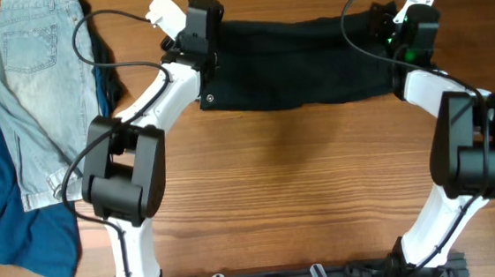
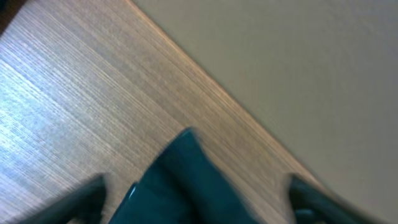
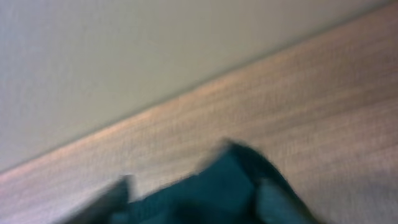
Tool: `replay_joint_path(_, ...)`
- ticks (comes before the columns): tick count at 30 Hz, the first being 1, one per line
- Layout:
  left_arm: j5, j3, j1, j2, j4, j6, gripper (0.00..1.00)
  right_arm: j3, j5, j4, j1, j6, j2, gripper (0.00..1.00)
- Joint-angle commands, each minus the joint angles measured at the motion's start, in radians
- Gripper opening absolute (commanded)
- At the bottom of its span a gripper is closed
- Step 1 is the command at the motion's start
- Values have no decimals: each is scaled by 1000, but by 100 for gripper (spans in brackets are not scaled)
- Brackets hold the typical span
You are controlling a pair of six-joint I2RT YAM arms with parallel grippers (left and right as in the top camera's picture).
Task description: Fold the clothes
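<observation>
black shorts [image 1: 299, 62] — stretched flat, far edge

Shorts [image 1: 299, 59] at table [image 1: 303, 169] rear, denim [image 1: 36, 93] left, seemingly atop cloth [image 1: 16, 236]

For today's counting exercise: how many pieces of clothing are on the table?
3: black shorts spread along the far edge; a pale denim piece at far left; a dark blue garment under it. More could be hidden beneath.

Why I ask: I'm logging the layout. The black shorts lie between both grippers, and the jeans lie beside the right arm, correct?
No. The overhead view shows the jeans beside the left arm, not the right. The shorts do lie between the left gripper and the right gripper.
</observation>
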Motion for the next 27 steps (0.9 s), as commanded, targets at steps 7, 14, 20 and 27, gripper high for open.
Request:
replay_joint_path(7,56,18,27,-87,-60,352,100,21,68,-174,0,-178,-161,100)
replay_joint_path(14,329,17,42,-135,-370,405,100,21,26,-640,-1,-308,-261,100)
replay_joint_path(20,411,17,56,-116,-506,480,100,18,26,-768,-40,-379,-248,100)
replay_joint_path(27,721,17,174,-23,-389,562,100,19,-104,-732,-70,-406,-243,99)
